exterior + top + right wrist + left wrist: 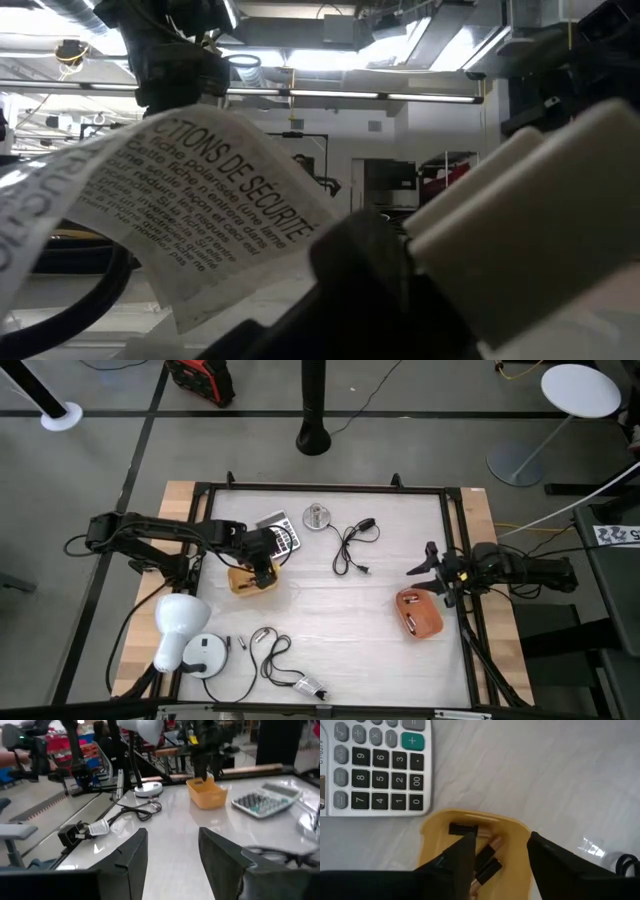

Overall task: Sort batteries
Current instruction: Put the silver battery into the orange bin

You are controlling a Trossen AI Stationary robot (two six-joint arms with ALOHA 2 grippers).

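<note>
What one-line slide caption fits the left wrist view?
Left gripper, open, above the yellow tray of batteries, beside the calculator.

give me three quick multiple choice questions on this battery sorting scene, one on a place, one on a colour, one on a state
1. Where does the left gripper hang?
A. over the yellow tray
B. over the orange tray
C. over the lamp

2. What colour is the plus key on the calculator?
A. red
B. green
C. yellow

3. How are the right gripper fingers?
A. shut on a battery
B. shut on a cable
C. open, holding nothing

Answers: 1 A, its wrist view looks down into the tray holding the batteries. 2 B, the key is green. 3 C, a bare gap between the fingers.
</note>
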